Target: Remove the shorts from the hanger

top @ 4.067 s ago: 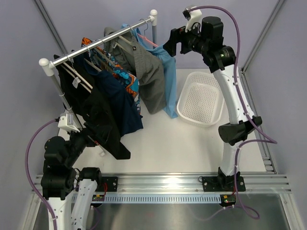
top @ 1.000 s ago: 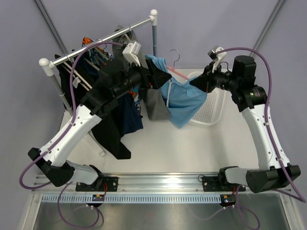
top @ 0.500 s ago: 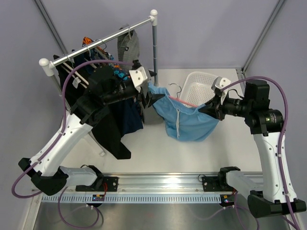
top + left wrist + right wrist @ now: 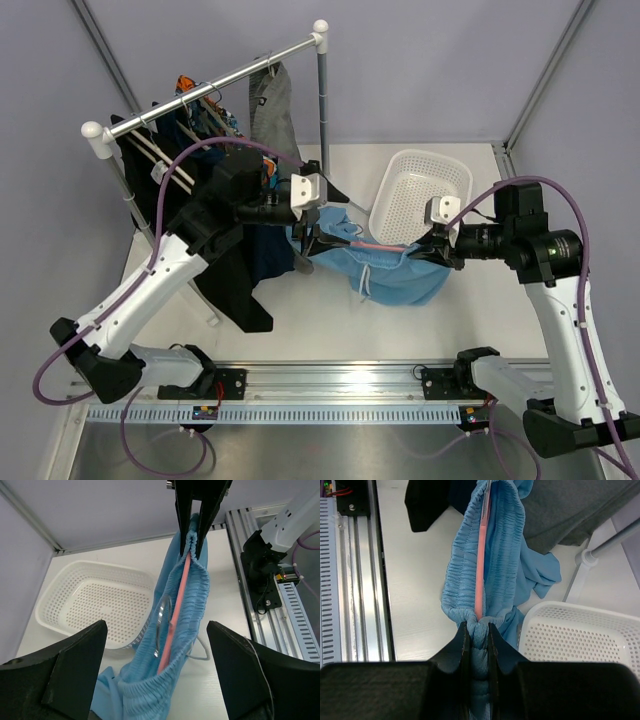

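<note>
The light blue shorts with a white drawstring are stretched on a pink hanger well above the table. My right gripper is shut on one bunched end of their waistband. My left gripper stands wide open at the other end, with the waistband and the hanger's metal hook between its fingers, untouched. In the top view the left gripper and the right gripper face each other across the shorts. The grey shorts hang on the rack.
A white perforated basket sits just behind the blue shorts. The rack's rail carries black and patterned clothes at the left, and its upright post stands behind my left gripper. A metal rail runs along the near edge.
The right arm has come down and toward the near side, so the blue shorts and hanger now hang lower, with the cloth in the air above the table. The right gripper keeps its hold.
</note>
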Action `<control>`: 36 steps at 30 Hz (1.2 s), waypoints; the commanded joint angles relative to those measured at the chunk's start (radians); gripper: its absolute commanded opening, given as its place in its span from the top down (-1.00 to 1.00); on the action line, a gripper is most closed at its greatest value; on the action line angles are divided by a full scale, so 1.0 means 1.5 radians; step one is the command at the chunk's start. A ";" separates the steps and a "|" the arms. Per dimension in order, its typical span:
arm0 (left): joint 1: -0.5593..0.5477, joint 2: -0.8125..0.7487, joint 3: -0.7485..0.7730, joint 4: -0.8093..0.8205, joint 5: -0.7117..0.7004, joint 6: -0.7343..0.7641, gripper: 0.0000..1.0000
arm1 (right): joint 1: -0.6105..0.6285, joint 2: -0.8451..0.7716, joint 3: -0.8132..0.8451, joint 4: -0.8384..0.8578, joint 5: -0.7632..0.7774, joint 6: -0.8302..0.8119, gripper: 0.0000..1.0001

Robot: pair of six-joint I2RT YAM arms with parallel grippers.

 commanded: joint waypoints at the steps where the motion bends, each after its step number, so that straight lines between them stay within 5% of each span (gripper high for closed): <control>1: -0.013 0.017 0.003 0.032 0.040 -0.024 -0.68 | 0.049 -0.019 -0.001 0.031 -0.016 -0.041 1.00; 23: -0.127 0.087 0.004 -0.129 -0.139 0.058 0.13 | 0.104 -0.001 0.002 0.062 0.015 -0.015 1.00; 32: -0.143 0.101 0.022 -0.153 -0.217 0.076 0.95 | 0.104 -0.002 -0.011 0.065 0.018 -0.010 1.00; 36: -0.143 0.091 0.026 -0.171 -0.234 0.088 1.00 | 0.103 0.001 -0.016 0.072 0.019 0.002 1.00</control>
